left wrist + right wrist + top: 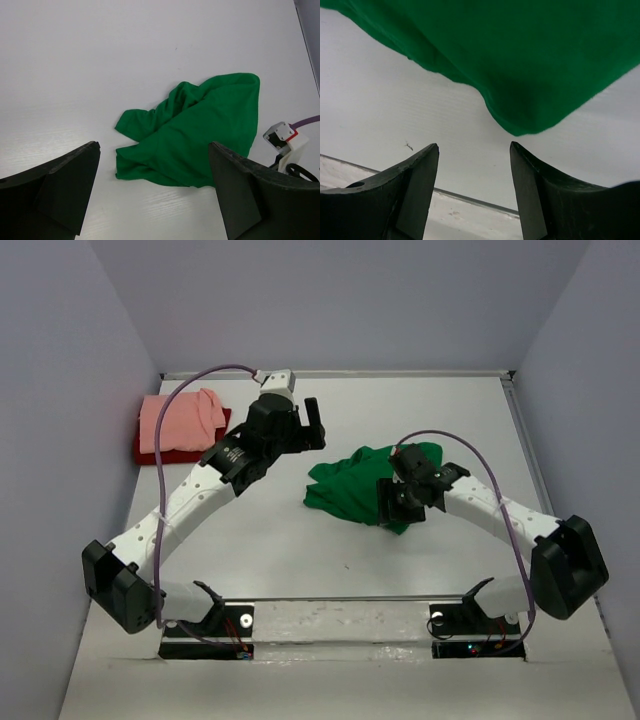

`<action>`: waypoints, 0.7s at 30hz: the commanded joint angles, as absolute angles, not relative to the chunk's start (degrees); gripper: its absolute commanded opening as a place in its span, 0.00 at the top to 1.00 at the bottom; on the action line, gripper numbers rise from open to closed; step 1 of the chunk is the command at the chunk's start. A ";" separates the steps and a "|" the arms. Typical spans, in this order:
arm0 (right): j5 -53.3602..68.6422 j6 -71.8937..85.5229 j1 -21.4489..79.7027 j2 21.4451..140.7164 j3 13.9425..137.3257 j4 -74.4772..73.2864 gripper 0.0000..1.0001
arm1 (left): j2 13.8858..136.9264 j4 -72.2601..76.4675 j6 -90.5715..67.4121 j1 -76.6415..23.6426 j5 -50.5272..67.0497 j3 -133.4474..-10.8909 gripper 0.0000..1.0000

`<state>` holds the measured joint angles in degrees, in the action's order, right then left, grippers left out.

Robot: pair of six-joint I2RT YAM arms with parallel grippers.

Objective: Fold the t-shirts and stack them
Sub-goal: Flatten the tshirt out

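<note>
The bright green t-shirt (350,483) lies crumpled on the white table, right of the middle. It also shows in the left wrist view (200,135) and in the right wrist view (520,55). The salmon pink t-shirt (180,418) lies folded on top of the dark red t-shirt (158,453) at the back left. My left gripper (317,428) is open and empty, in the air left of the green shirt (154,146). My right gripper (392,510) is open and empty at the green shirt's near right edge, just off the cloth (474,145).
The table's near edge strip (470,200) shows just below my right gripper. The right arm's wrist (285,142) sits over the green shirt. Grey walls close in the table (300,560) at the back and on both sides.
</note>
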<state>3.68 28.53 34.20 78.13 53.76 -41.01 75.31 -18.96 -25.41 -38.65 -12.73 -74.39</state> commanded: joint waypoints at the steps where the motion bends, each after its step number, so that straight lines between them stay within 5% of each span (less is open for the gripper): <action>1: 4.39 25.23 34.80 84.79 64.56 -38.05 0.36 | 75.67 -16.52 -25.75 -37.88 -9.93 -74.09 0.01; 11: 1.68 23.29 49.03 104.22 91.66 -46.93 0.37 | 76.20 -15.38 -25.75 -37.62 -7.91 -72.42 0.01; 21: 0.35 26.54 46.68 101.08 81.48 -38.85 0.40 | 74.10 -16.18 -23.99 -35.60 -9.05 -72.69 0.01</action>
